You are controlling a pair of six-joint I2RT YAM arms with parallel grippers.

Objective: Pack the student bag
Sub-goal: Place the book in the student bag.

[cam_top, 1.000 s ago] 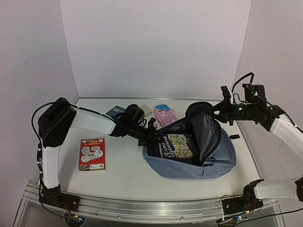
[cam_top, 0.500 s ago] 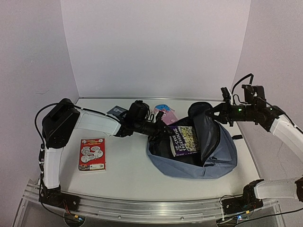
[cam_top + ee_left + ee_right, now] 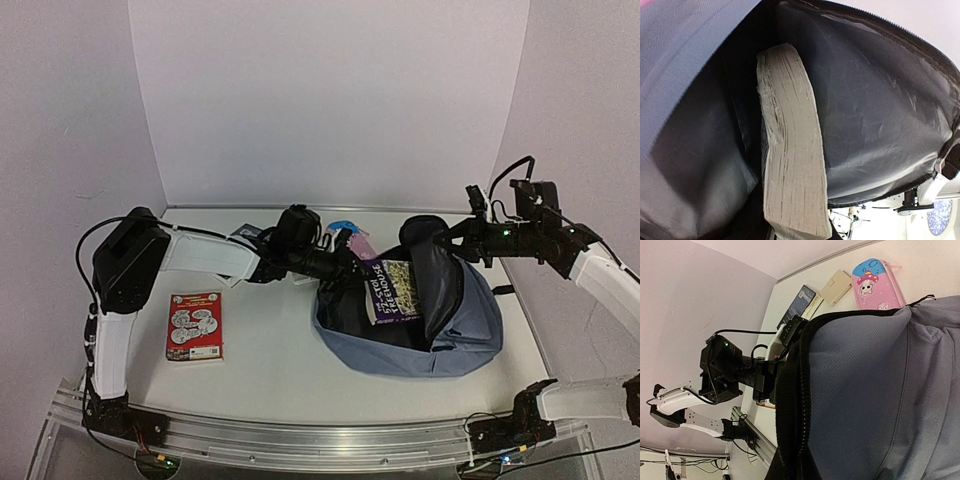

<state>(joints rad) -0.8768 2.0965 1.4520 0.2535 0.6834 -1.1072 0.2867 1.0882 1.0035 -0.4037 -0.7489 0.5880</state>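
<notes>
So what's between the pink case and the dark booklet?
A flat beige card, between pink case and dark booklet; right wrist view shows it.

The work area is showing one student bag (image 3: 445, 345). It is showing two books: one purple book (image 3: 392, 292) and one red book (image 3: 194, 325). It is also showing one pink pencil case (image 3: 875, 285), one dark blue booklet (image 3: 801, 304), one beige card (image 3: 836, 287) and two arms: left arm (image 3: 205, 258) and right arm (image 3: 605, 272).

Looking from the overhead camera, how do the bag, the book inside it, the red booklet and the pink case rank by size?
1. bag, by far largest.
2. book and red booklet: look alike, and the book is partly sunk in the bag.
pink case: mostly hidden by the left arm, unranked.
</notes>
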